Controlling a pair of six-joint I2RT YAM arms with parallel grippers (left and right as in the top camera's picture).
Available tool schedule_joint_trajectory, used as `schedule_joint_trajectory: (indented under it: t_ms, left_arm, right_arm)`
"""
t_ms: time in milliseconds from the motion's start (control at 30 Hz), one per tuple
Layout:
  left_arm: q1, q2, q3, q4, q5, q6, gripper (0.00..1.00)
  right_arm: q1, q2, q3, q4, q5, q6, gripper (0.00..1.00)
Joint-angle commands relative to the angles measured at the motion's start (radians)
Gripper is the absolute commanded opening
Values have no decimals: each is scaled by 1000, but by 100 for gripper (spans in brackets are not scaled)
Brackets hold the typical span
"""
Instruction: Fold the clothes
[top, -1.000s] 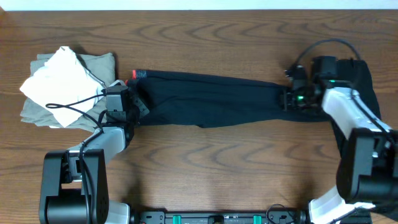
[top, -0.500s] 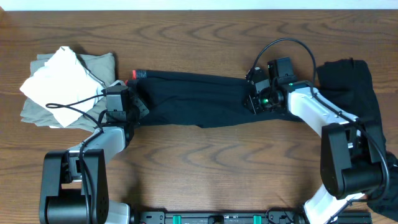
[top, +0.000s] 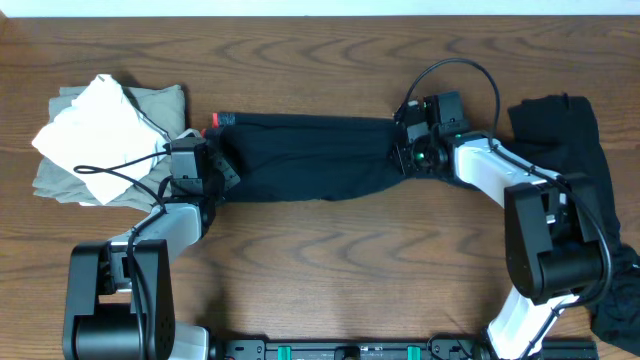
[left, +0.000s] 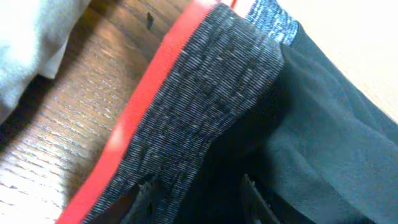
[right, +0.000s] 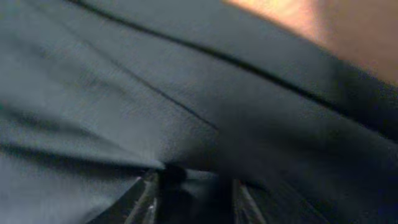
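Across the upper middle of the table (top: 320, 270): the black pants (top: 300, 160), long axis left to right. Points its waist leftward, coral-red lining (left: 155, 99) outermost, near a pale cloth pile (top: 100, 140). Continues rightward past the right gripper (top: 403, 160). At the waist end, the left gripper (top: 215, 172), part open and pinching the ribbed waistband between its fingertips (left: 146, 193). Right gripper opening, with dark pants fabric between its fingers (right: 148, 190). Farther right, the pants' black legs (top: 565, 135).
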Motion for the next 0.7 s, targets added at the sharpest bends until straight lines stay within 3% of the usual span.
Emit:
schedule_joint_trajectory:
  t_ms: [0, 200, 400, 667]
  left_arm:
    - [2, 11, 8, -16, 5, 15, 46]
    - [2, 11, 8, -16, 4, 18, 46]
    - [2, 11, 8, -15, -9, 51, 46]
    - [14, 11, 8, -15, -140, 77, 43]
  right_arm:
    - [-1, 44, -2, 36, 216, 93, 45]
    - [-21, 43, -2, 49, 242, 127, 47]
    - [-45, 43, -2, -57, 249, 126, 48]
    - [-129, 42, -2, -171, 279, 127, 45]
